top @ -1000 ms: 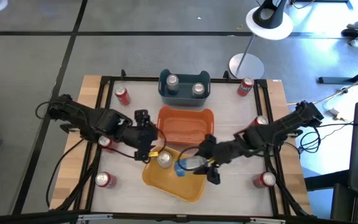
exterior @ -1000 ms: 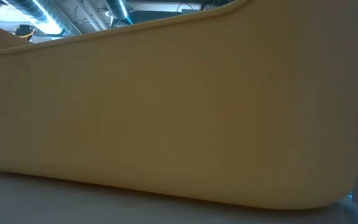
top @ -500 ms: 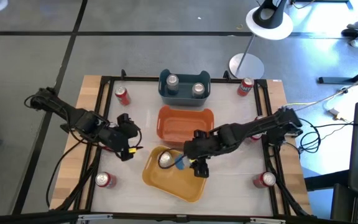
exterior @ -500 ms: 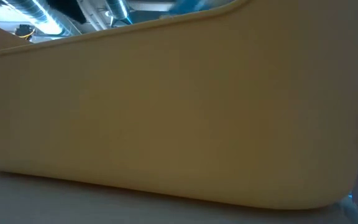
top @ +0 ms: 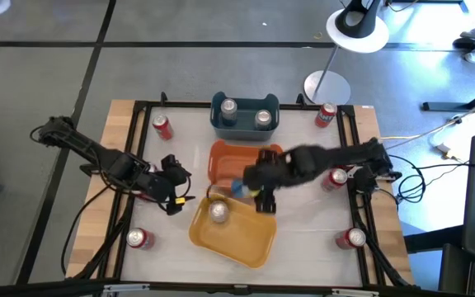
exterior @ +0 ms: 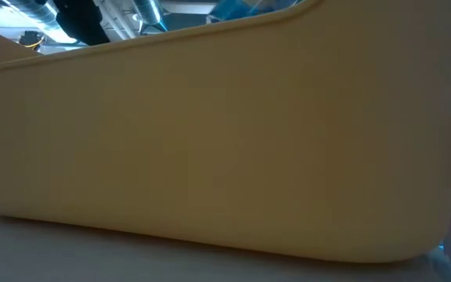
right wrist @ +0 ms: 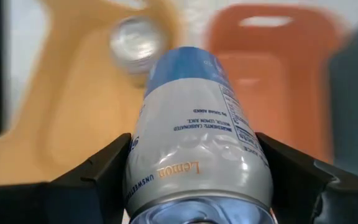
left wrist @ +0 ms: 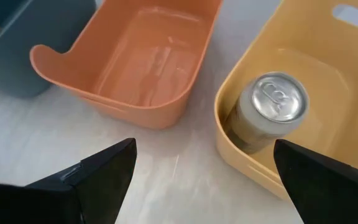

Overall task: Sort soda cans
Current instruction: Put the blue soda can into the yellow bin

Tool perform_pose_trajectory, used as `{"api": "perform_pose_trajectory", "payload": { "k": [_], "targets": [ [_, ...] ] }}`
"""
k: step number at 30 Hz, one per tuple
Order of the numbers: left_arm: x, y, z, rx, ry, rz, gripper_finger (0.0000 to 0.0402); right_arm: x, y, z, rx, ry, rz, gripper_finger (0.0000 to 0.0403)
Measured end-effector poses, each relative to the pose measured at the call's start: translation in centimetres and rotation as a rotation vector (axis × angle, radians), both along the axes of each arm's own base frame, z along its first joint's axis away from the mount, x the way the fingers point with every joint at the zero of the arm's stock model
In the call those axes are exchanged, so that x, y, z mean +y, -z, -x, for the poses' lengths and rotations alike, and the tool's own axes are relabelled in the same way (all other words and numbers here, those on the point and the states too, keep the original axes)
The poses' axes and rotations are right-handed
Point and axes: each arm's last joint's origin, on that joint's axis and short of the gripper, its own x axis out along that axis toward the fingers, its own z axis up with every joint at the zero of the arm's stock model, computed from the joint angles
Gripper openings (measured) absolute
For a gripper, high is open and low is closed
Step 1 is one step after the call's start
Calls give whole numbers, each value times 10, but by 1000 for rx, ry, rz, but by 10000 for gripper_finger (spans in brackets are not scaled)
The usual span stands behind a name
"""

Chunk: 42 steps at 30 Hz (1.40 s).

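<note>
"Lemon" was printed on the pale can (right wrist: 197,146), below it "unsweetened" only partly readable, a block of fine nutrition-style print sat higher up the can, too tiny to make out

- Centre of the high view is crowded: blue bin (top: 245,115), orange bin (top: 233,161) and yellow bin (top: 231,233) stand in a column, close together.
- The right gripper (top: 254,188), closed on a blue-and-white can (right wrist: 194,140), hangs over the gap between orange and yellow bins, blocking it.
- The left gripper (top: 174,183), jaws apart, sits left of that gap; bare table lies between it and the bins.
- Red cans (top: 162,126) dot the table edges; open table lies at lower right, beside the yellow bin.
</note>
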Motion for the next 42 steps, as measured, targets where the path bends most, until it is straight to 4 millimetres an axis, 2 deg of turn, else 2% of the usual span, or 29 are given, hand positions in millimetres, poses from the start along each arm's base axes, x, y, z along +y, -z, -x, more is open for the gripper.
{"api": "perform_pose_trajectory", "payload": {
  "k": [4,9,13,16,19,23,26,29,34,42],
  "targets": [
    [6,-2,-4,-24,-21,-23,368,-45,-28,11,6,97,124,281],
    [15,-3,-10,-45,-70,-76,368,-127,-41,21,48,261,279,281],
    [21,1,-14,-23,-107,-91,368,-195,-32,29,91,343,242,281],
    [23,3,-16,-12,-120,-99,368,-239,-19,35,96,383,187,281],
    [24,5,-18,-5,-130,-99,368,-276,-5,44,91,419,128,281],
    [26,8,-22,7,-144,-101,368,-313,15,52,141,454,111,281],
    [27,9,-23,10,-158,-97,368,-329,20,50,94,450,113,281],
    [30,9,-25,6,-188,-84,368,-331,16,42,-20,402,84,281],
    [35,9,-26,-6,-243,-59,368,-320,14,23,-136,303,19,281],
    [38,9,-27,-25,-285,-39,368,-289,33,5,3,224,-40,281]
  ]
}}
